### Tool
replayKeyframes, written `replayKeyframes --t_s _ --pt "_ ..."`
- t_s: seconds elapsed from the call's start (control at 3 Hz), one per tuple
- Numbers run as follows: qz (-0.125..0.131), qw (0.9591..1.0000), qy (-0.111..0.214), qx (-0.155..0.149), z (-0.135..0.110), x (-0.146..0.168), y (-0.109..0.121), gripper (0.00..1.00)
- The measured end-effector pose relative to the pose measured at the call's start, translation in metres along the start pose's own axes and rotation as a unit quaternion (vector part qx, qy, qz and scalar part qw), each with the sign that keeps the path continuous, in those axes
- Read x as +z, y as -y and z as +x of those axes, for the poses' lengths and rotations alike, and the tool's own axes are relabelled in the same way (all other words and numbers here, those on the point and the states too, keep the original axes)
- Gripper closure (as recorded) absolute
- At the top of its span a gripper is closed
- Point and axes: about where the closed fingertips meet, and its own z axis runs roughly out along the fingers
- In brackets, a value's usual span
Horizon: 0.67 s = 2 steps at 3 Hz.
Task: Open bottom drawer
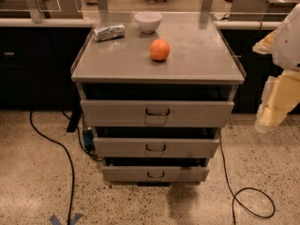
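Grey sheet metal is what you are working against. The bottom drawer (140,174), the lowest and narrowest-looking of three flat grey fronts, sits at the foot of the grey metal desk (201,55), just above the speckled stone floor (33,186). Its small dark loop handle (155,174) is at the middle of the front.

By my reading, you have not started the pull. None of the tray inside shows, only a dark gap above the front, and the front seems to line up with the two larger ones over it. The whole task is left: reach, hook the handle, draw it out.

Your pale cream claw (272,114) hangs at the right edge of the view, well apart from the desk and higher than the handle. It touches nothing. It is released, wide open.

The drawer front faces you squarely. Its long axis runs left to right across the view, level with the floor, and the handle lies along that same line. The slide direction should therefore be straight out of the desk, toward the camera.

On the desk top a round orange fruit (160,49), a white ceramic bowl (148,21) and a crinkled silver foil packet (109,32) rest, well apart from the drawer.
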Motion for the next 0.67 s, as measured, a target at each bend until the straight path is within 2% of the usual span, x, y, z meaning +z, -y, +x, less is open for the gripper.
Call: replayKeyframes --t_s 0.33,0.67 --pt "0.001 1.0000 0.001 -0.002 0.000 0.005 -0.001 0.00" --pt "-0.048 0.9984 0.027 0.015 0.010 0.058 -0.015 0.00"
